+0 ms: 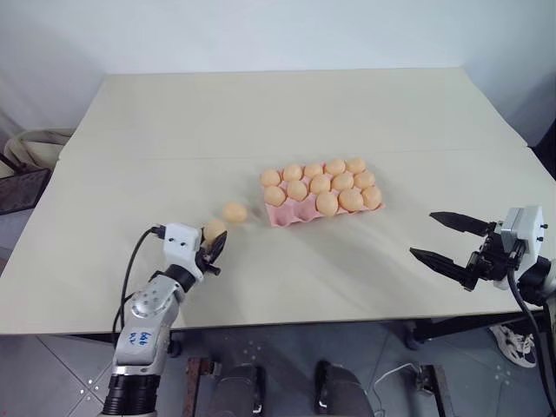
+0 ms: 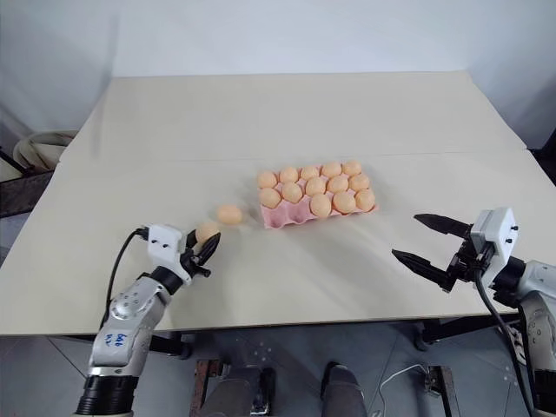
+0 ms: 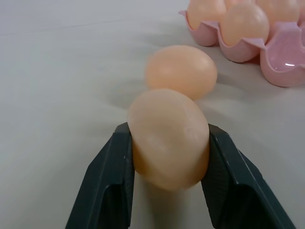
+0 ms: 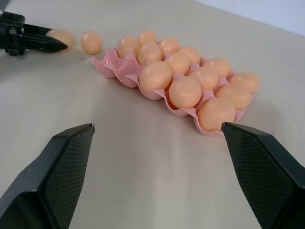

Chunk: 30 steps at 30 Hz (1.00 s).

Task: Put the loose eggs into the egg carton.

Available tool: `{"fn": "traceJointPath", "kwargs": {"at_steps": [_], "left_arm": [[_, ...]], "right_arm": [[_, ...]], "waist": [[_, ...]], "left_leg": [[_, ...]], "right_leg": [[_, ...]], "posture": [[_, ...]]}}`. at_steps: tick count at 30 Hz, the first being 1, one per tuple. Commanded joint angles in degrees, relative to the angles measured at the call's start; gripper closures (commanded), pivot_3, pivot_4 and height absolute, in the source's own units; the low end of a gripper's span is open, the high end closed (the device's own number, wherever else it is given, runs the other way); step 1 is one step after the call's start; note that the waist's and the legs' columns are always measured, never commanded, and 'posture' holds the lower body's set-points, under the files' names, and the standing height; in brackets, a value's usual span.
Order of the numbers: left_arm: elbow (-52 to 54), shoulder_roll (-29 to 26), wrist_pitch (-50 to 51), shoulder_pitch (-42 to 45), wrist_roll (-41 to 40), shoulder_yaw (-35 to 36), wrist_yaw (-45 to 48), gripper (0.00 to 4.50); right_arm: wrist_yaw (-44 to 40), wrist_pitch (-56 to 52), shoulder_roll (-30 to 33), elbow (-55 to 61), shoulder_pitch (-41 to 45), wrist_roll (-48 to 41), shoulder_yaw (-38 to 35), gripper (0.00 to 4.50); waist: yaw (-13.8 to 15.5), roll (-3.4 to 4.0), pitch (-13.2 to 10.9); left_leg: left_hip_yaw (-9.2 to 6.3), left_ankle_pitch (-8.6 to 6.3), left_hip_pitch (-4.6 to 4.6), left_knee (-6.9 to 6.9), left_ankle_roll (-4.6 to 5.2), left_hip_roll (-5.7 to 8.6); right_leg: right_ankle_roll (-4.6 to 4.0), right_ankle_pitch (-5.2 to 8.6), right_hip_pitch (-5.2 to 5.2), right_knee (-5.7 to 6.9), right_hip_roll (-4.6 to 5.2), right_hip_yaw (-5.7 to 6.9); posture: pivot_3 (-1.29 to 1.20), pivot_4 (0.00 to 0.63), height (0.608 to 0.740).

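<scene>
looking down on the wide pale table (image 1: 287, 261), the biggest task piece is the pink egg carton (image 1: 287, 215), well ahead of the left gripper (image 1: 214, 244) and off toward its right. it carries 13 eggs as far as i can count, and the 2 cups at its near-left corner stand bare, the corner closest to that gripper.

the right gripper (image 2: 432, 239) hangs over the table's right part, its 2 black fingers spread wide and holding nothing, with the carton well off to its left.

the left gripper is clamped on the nearer loose egg (image 3: 169, 138), 1 finger (image 3: 112, 186) pressed against each long side, the egg sitting right at the tips. the second loose egg (image 3: 182, 71) lies just beyond it on the table, apart from it, between the gripper and the carton's bare corner.

i'd judge these eggs light, smooth and slippery, and breakable if real, so a gentle squeeze across the widest middle seems safest; gripped near an end, one could squirt out.
</scene>
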<state>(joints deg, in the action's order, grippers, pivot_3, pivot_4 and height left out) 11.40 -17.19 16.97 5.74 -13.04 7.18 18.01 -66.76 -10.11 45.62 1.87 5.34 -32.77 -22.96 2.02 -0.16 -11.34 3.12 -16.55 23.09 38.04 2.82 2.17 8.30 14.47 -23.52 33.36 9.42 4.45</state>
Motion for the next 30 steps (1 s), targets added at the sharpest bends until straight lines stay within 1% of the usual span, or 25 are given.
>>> {"fn": "traceJointPath", "kwargs": {"at_steps": [1, 4, 6, 9, 11, 17, 21, 23, 27, 30], "left_arm": [[6.6, -2.7, 2.0, 0.6, -7.3, 2.8, 6.0, 2.98], [8.2, -5.5, 1.2, 3.9, -12.5, 2.3, 13.9, 2.98], [8.0, -5.9, 3.4, 7.4, -13.8, 1.7, 13.9, 2.98], [6.6, -6.4, 6.4, 12.4, -13.6, -1.3, 14.9, 2.98], [4.6, -6.4, 6.6, 15.5, -12.7, -3.7, 16.4, 2.98], [-5.7, -3.9, 5.0, 25.7, -9.8, -11.8, 22.0, 2.98], [-14.2, -1.3, 2.8, 30.2, -7.5, -14.3, 23.9, 2.98], [-19.9, 0.7, 1.7, 32.9, -4.8, -16.1, 23.4, 2.98], [-29.1, 4.7, -0.8, 37.2, -1.1, -17.5, 22.2, 2.98], [-33.5, 6.8, -3.1, 39.5, 0.2, -17.1, 21.9, 2.98]], "right_arm": [[-1.0, 1.1, 1.3, -0.3, 1.2, -0.4, -0.8, 0.00], [-2.3, 1.1, 1.2, -1.4, 2.0, -1.0, -1.0, 0.00], [-3.6, 1.1, 1.2, -1.5, 2.0, -1.5, -1.1, 0.00], [-4.4, 2.2, 0.2, -1.4, 1.9, -2.1, -1.7, 0.00], [-4.0, 2.7, -0.2, -1.2, 1.5, -1.8, -1.6, 0.00], [-1.9, 3.5, -2.1, 0.9, -0.7, -1.2, -1.1, 0.00], [-0.1, 3.8, -2.6, 2.0, -1.8, -1.1, -1.6, 0.00], [0.6, 4.0, -2.8, 2.9, -3.2, -1.0, -2.0, 0.00], [2.3, 4.0, -3.2, 5.0, -5.7, -1.2, -3.0, 0.00], [3.4, 3.9, -3.3, 6.1, -7.1, -1.4, -3.4, 0.00]], "waist": [[-0.1, 0.00, 0.0], [0.1, 0.00, 0.0], [0.4, 0.00, 0.0], [0.6, 0.00, 0.0], [0.7, 0.00, 0.0], [0.8, 0.00, 0.0], [0.8, 0.00, 0.0], [0.9, 0.00, 0.0], [1.0, -0.01, 0.0], [1.0, -0.04, 0.0]], "left_leg": [[0.00, 0.00, 0.00, 0.00, 0.00, 0.00], [0.00, 0.00, 0.00, 0.02, 0.00, 0.01], [-0.01, 0.01, 0.01, 0.05, 0.00, 0.01], [0.01, 0.01, 0.00, 0.07, 0.00, 0.03], [0.03, 0.02, 0.01, 0.06, -0.01, 0.04], [0.08, 0.00, 0.02, 0.06, -0.04, -0.03], [0.09, 0.00, 0.04, 0.07, -0.04, -0.03], [0.10, 0.00, 0.04, 0.07, -0.04, -0.05], [0.10, 0.00, 0.05, 0.08, -0.03, -0.06], [0.10, -0.01, 0.09, 0.09, -0.02, -0.06]], "right_leg": [[0.00, 0.00, 0.00, -0.01, 0.00, 0.00], [0.00, 0.00, 0.01, -0.01, 0.03, 0.00], [0.00, 0.00, 0.02, -0.01, 0.02, 0.01], [0.01, -0.01, 0.04, 0.02, -0.04, 0.00], [0.02, -0.01, 0.03, 0.09, -0.32, 0.00], [0.04, -0.03, 0.04, 0.15, -0.55, -0.05], [0.06, -0.04, 0.04, 0.11, -0.57, -0.06], [0.07, -0.04, 0.04, 0.10, -0.60, -0.07], [0.07, -0.05, 0.04, 0.09, -0.62, -0.06], [0.10, -0.06, 0.03, 0.05, -0.62, -0.07]], "posture": [[0.00, 0.150, 0.740], [0.00, 0.150, 0.740], [0.00, 0.150, 0.740], [0.00, 0.150, 0.740], [0.00, 0.150, 0.740], [0.00, 0.150, 0.740], [0.00, 0.150, 0.740], [0.00, 0.150, 0.740], [0.00, 0.150, 0.740], [0.00, 0.150, 0.740]]}}
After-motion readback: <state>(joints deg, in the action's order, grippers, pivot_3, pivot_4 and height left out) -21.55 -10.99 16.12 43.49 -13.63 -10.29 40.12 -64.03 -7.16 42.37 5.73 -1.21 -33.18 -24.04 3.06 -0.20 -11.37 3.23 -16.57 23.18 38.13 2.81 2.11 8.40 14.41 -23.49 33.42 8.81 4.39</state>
